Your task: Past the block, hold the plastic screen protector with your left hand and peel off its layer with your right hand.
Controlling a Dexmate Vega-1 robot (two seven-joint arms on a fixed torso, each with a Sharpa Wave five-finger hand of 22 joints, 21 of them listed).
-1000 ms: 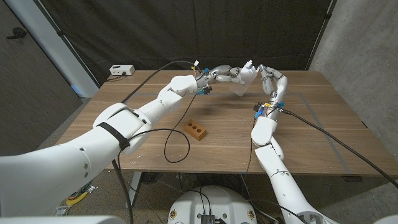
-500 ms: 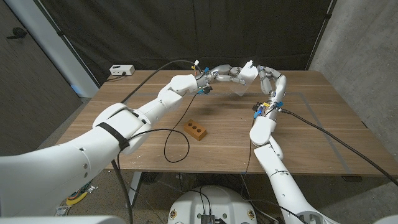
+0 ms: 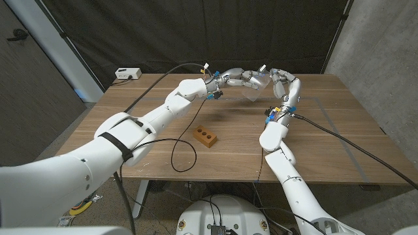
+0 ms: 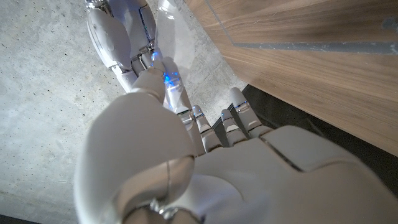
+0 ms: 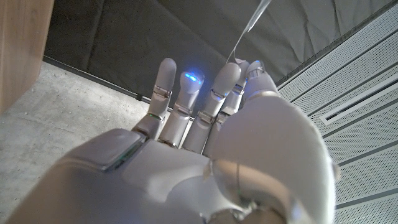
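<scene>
Above the table's far middle, past the orange block (image 3: 205, 136), my two hands meet in the air. My left hand (image 3: 243, 78) holds a clear plastic screen protector (image 3: 253, 93) that hangs down between the hands. My right hand (image 3: 282, 78) pinches the sheet's upper edge, where a small pale flap of its layer sticks up. The left wrist view has my left hand (image 4: 205, 162) from behind, its fingers curled, with my right hand (image 4: 115, 34) just beyond them. Over the back of my right hand (image 5: 205, 162), a thin strip of clear film (image 5: 252, 22) rises from its fingertips.
The wooden table (image 3: 326, 143) has a white box (image 3: 128, 74) at its far left corner. A black cable (image 3: 186, 153) loops near the front edge beside the block. Another cable runs from my right wrist across the table's right side. A dark curtain hangs behind.
The pale flap between my hands looks smaller than before. My right forearm has shifted slightly left. The left hand has kept its hold and place.
</scene>
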